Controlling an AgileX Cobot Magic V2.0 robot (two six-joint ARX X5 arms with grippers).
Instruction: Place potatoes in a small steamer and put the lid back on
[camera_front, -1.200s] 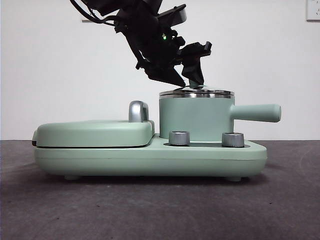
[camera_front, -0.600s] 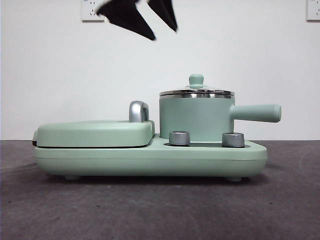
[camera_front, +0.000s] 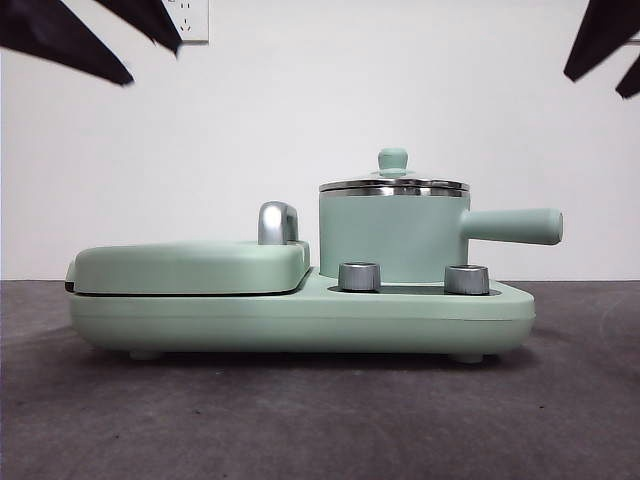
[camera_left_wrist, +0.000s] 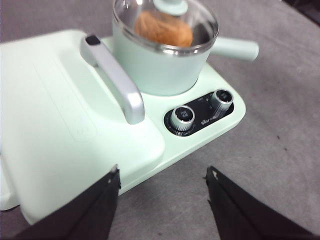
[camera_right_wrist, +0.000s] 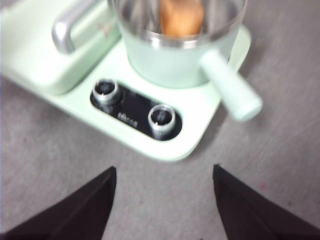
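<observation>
The small steamer (camera_front: 390, 238) is a mint-green pot with a side handle, standing on the right of the mint-green cooker base (camera_front: 300, 315). The glass lid (camera_front: 392, 184) with its green knob sits on the pot. Through the glass the orange-brown potato (camera_left_wrist: 162, 27) shows inside the pot; it also shows in the right wrist view (camera_right_wrist: 181, 17). My left gripper (camera_left_wrist: 162, 180) is open and empty, raised above the table in front of the cooker, at the top left of the front view (camera_front: 95, 35). My right gripper (camera_right_wrist: 164, 180) is open and empty, raised at the top right (camera_front: 605, 45).
The flat griddle cover (camera_front: 190, 265) with a steel handle (camera_front: 277, 222) fills the cooker's left half. Two steel knobs (camera_front: 360, 276) (camera_front: 466, 279) sit on the front of the base. Dark grey table (camera_front: 320, 420) lies all around; a white wall is behind.
The gripper that was at the lid knob let go and rose away to the top left. The lid stays on the pot. A second gripper now shows at the top right.
</observation>
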